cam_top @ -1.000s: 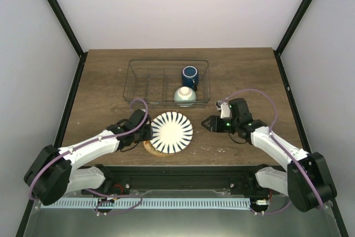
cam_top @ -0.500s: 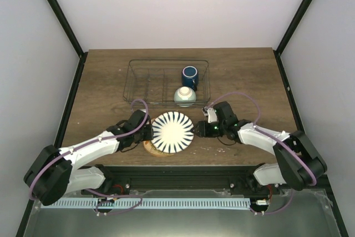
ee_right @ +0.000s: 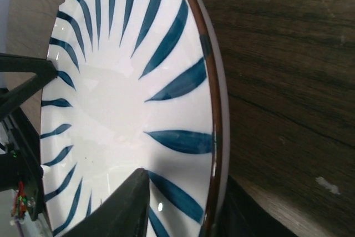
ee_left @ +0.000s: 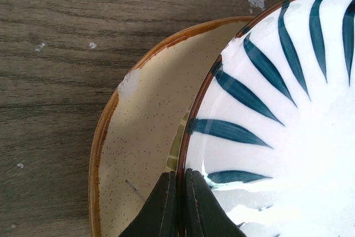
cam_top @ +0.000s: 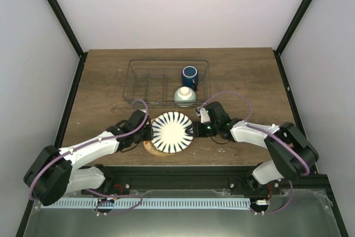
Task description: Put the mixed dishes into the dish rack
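Note:
The white plate with dark blue stripes (cam_top: pixel 172 132) lies near the front edge, on top of the yellow-orange plate (cam_top: pixel 153 148). My left gripper (cam_top: pixel 150 133) is shut on the striped plate's left rim (ee_left: pixel 191 131). In the left wrist view the yellow-orange plate (ee_left: pixel 133 137) shows beneath, with a sliver of its green pattern in sight. My right gripper (cam_top: pixel 194 130) is open and straddles the striped plate's right rim (ee_right: pixel 213 115), one finger (ee_right: pixel 125 206) over its face. The dark blue mug (cam_top: pixel 189 74) and the mint-green bowl (cam_top: pixel 184 96) sit in the dish rack (cam_top: pixel 144 84).
The rack stands at the back middle of the wooden table (cam_top: pixel 249 81), with its left compartments holding nothing. Black frame posts rise at both back corners. The table's front edge runs just below the plates.
My right gripper has moved left from open table to the striped plate's right rim. My left gripper has stayed shut on the left rim.

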You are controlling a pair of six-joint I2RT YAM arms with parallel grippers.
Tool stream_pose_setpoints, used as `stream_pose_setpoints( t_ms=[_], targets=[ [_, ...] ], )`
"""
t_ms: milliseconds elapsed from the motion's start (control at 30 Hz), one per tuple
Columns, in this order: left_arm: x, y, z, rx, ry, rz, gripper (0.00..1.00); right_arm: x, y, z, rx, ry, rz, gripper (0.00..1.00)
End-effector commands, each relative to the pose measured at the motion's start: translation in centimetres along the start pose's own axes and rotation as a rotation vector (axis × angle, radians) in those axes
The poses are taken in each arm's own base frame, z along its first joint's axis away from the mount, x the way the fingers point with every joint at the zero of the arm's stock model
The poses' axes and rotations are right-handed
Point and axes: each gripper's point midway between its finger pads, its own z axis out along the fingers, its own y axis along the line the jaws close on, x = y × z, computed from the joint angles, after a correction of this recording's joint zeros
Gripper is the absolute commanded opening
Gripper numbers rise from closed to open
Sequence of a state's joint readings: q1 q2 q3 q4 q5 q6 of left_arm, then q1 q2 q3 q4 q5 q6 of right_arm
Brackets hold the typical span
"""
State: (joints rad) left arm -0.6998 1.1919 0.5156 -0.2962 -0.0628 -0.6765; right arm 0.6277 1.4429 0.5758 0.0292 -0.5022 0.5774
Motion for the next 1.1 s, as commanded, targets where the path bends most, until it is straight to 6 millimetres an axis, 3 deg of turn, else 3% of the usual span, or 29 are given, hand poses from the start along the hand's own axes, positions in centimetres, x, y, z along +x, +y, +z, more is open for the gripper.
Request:
stream_pose_setpoints(
  t_ms=[0,267,467,700,900,1067],
  targets=[
    [2.6,0.8,0.6,-0.013,0.099,0.025,0.00,-1.8,2.3,0.0,-0.045,-0.038,-0.056,0.29],
    [2.7,0.4,0.8,-0.001,0.107,0.035,0.00,-2.4,3.1,-1.1,-0.045,-0.061,-0.082,0.04],
    [2.6,0.3,0.9,-0.006,0.108,0.042,0.09,-2.8,3.8,-1.7,-0.049,-0.072,-0.099,0.01],
    [2.6,1.0,0.3,-0.038,0.101,0.049,0.43,-3.2,4.3,-3.0,-0.034,-0.096,-0.122,0.01],
    [1.9,2.1,-1.4,-0.104,0.075,0.064,0.74,-4.1,5.1,-4.1,-0.020,-0.124,-0.192,0.01],
    [1.0,2.2,-2.9,-0.119,0.044,0.061,0.83,-5.2,6.4,-4.7,-0.035,-0.150,-0.325,0.01]
  ],
)
